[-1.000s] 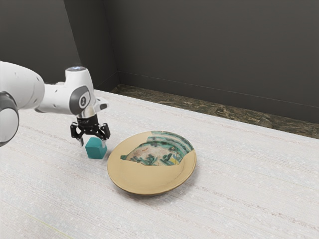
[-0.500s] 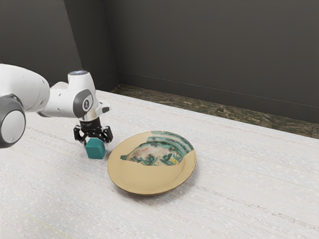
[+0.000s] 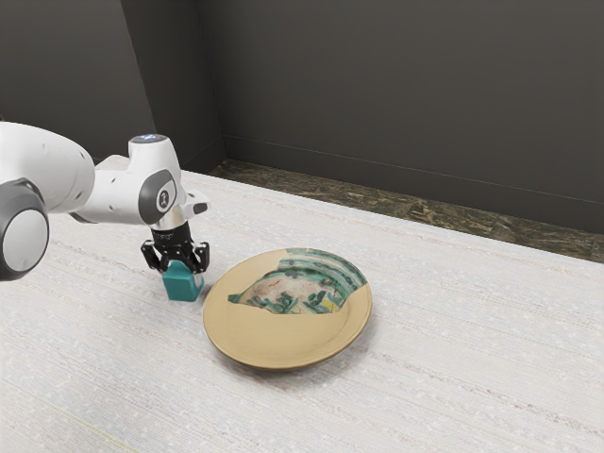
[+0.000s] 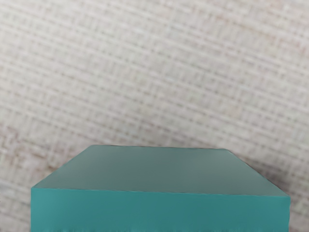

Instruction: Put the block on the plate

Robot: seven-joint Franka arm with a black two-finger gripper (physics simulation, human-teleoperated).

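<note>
While reaching down at the exterior view's left, got the teal cube-shaped block [image 3: 183, 286] pinched in the black two-finger gripper [image 3: 182, 270]. Pretty near the round tan, green-patterned plate [image 3: 269, 341], too.

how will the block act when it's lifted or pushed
The block is probably stiff, since its faces look flat and edges crisp. Its boxy shape should keep it from rolling, though its smooth sides might be slightly slippery. Its weight can't be judged.
</note>
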